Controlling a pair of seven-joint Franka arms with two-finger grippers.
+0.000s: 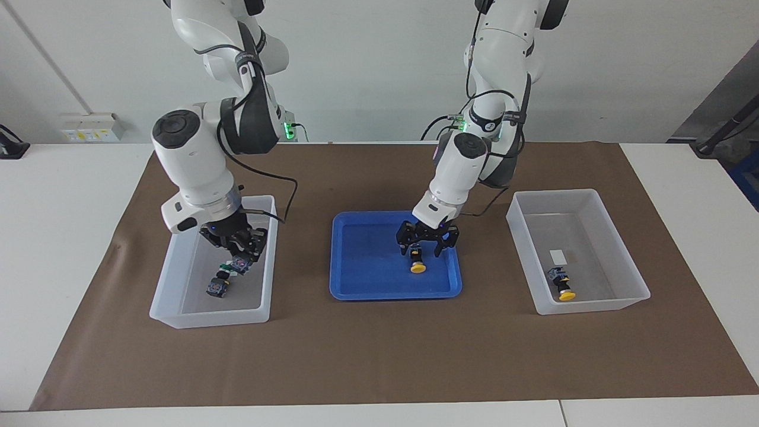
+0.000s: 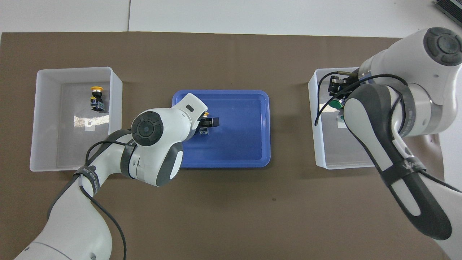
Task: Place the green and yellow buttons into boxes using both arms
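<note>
My left gripper (image 1: 428,242) is low over the blue tray (image 1: 367,284), open, with its fingers on either side of a yellow button (image 1: 417,265). In the overhead view the left gripper (image 2: 206,123) covers most of that button. A second yellow button (image 1: 564,289) lies in the box (image 1: 593,193) at the left arm's end, and shows in the overhead view (image 2: 96,98). My right gripper (image 1: 240,250) is above the box (image 1: 178,314) at the right arm's end, shut on a green button (image 1: 239,264). Another green button (image 1: 217,287) lies on that box's floor below it.
The boxes and the tray stand in a row on a brown mat (image 1: 379,356). Each box has a white label (image 1: 558,256) on its floor. In the overhead view the right arm hides much of its box (image 2: 318,144). The left arm's wrist (image 2: 155,144) overhangs the tray's edge.
</note>
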